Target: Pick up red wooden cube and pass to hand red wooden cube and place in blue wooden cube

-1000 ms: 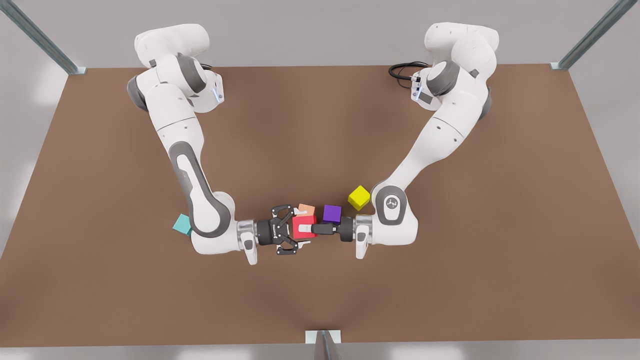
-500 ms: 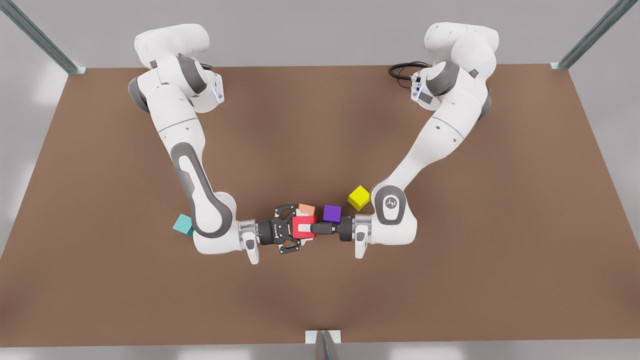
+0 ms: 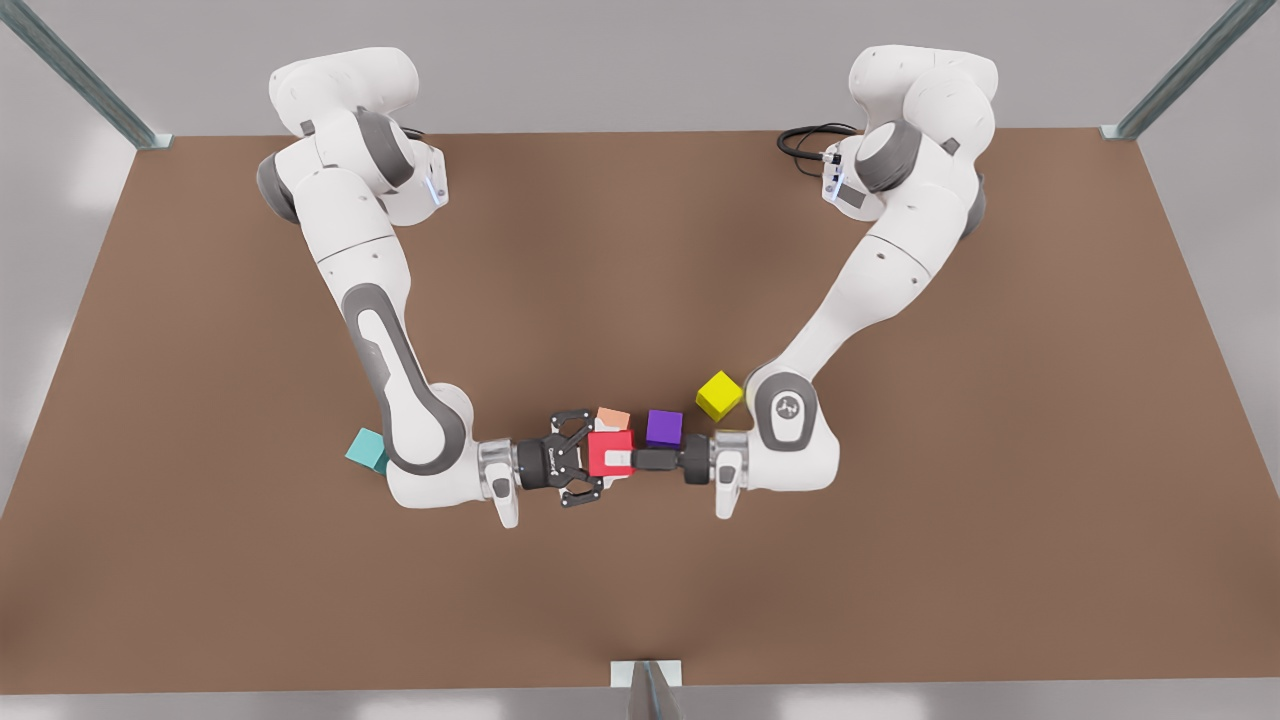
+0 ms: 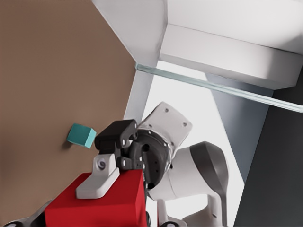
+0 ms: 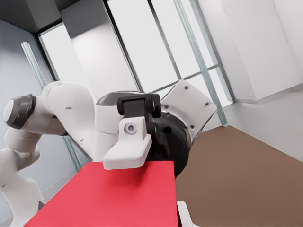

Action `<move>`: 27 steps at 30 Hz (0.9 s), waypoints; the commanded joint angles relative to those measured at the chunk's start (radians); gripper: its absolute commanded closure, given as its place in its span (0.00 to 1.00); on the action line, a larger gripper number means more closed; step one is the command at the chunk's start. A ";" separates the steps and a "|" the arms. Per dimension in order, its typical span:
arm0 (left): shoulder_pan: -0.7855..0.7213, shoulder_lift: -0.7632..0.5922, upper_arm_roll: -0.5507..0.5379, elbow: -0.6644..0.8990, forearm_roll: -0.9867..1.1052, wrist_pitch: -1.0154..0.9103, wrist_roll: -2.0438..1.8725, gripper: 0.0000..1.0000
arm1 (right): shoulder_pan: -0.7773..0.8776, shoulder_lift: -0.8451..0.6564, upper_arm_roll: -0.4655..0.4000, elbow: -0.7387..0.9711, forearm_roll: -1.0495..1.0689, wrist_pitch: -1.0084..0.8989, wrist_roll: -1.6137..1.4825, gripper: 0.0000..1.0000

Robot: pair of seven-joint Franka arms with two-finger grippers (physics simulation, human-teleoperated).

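Note:
The red wooden cube (image 3: 608,447) sits between both grippers, toward the table's front middle. My right gripper, the hand (image 3: 598,462), comes in from the front view's left and is shut on the cube, its linkage fingers folded around it. One white fingertip (image 4: 97,182) of the hand presses a face of the red wooden cube (image 4: 104,203). My left gripper (image 3: 626,460), narrow and black, reaches in from the front view's right and is easing off the same cube. Its white finger (image 5: 128,151) lies on the red wooden cube (image 5: 109,198). The blue wooden cube (image 3: 366,449) rests beside the right arm's forearm.
A salmon cube (image 3: 613,417) sits just behind the red one, partly hidden by it. Farther to the front view's right are a purple cube (image 3: 664,427) and a yellow cube (image 3: 718,395). The brown table (image 3: 640,250) stretches wide around them. A black cable (image 3: 805,140) lies at the back.
The hand's fingers have drawn in from wide open until they are shut around the red cube. The left arm's wrist has shifted slightly toward the front view's right.

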 commanded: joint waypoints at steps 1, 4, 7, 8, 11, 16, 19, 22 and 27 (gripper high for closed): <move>0.017 -0.003 -0.001 0.000 0.007 -0.023 0.011 0.00 | -0.002 -0.002 0.001 0.000 0.001 0.002 -0.002 0.39; 0.118 -0.016 -0.004 -0.041 0.014 -0.150 0.012 0.00 | -0.023 -0.008 -0.015 -0.003 -0.039 -0.015 -0.002 0.39; 0.277 -0.039 -0.004 -0.067 0.186 -0.376 0.009 0.00 | -0.092 -0.014 -0.018 0.010 -0.203 -0.089 0.051 0.39; 0.378 -0.045 -0.004 -0.060 0.331 -0.518 -0.087 0.00 | -0.129 -0.019 -0.018 0.010 -0.273 -0.119 0.070 0.39; 0.627 -0.204 0.001 0.049 1.006 -0.905 -0.192 0.00 | -0.215 -0.055 -0.025 0.004 -0.559 -0.184 0.211 0.39; 0.328 -0.689 0.341 -0.222 1.419 -0.700 -0.249 0.00 | -0.186 -0.169 -0.170 0.005 -1.192 -0.184 0.788 0.39; 0.079 -0.833 0.527 -0.334 1.327 -0.781 -0.264 0.00 | -0.173 -0.223 -0.194 -0.041 -1.461 -0.158 0.883 0.39; 0.086 -0.800 0.527 -0.340 1.283 -0.805 -0.296 0.00 | -0.147 -0.253 -0.226 -0.116 -1.570 -0.038 1.038 0.41; 0.067 -0.800 0.493 -0.334 1.272 -0.832 -0.295 0.00 | -0.149 -0.284 -0.223 -0.205 -1.567 0.026 1.214 0.42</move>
